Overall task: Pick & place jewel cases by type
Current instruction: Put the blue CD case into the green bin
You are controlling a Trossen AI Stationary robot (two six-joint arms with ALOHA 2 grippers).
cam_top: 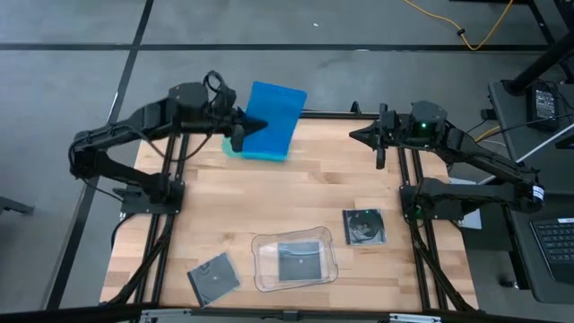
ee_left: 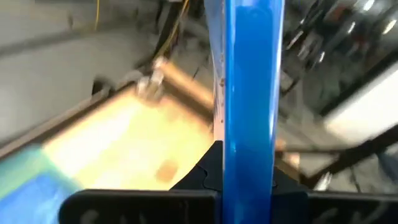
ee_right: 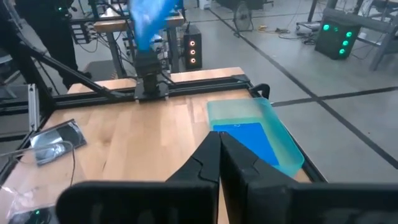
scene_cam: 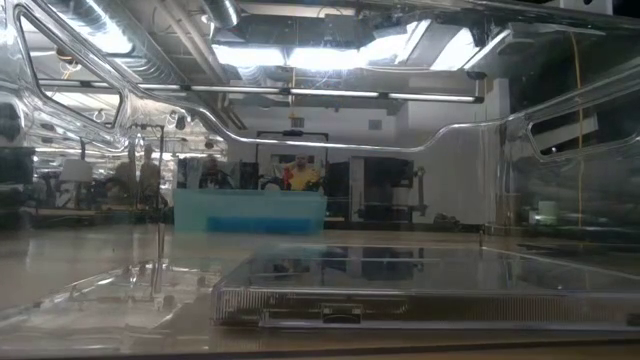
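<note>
My left gripper [cam_top: 247,126] is shut on a bright blue jewel case [cam_top: 276,109], raised over the teal tray [cam_top: 256,149] at the table's far edge. In the right wrist view that tray [ee_right: 283,146] holds another blue case [ee_right: 245,138] lying flat. My right gripper [cam_top: 357,135] hangs shut and empty over the far right of the table. Dark jewel cases lie flat near the front left [cam_top: 213,277] and at the right [cam_top: 363,226]. A third [cam_top: 298,260] rests in the clear tray [cam_top: 265,274]. My left gripper pinches the blue case near one edge [ee_left: 249,171] between its two fingers [ee_left: 200,179], one on each flat face. The fingers reach in about level from the table's left. The case is lifted clear, standing out past the fingertips above the teal tray.
Black frame rails [cam_top: 325,115] run along the table's far edge and down both sides. The clear tray's wall [scene_cam: 150,280] fills the foreground of the low view, with the teal tray [scene_cam: 250,212] far behind it. Bare wood [cam_top: 296,193] lies mid-table.
</note>
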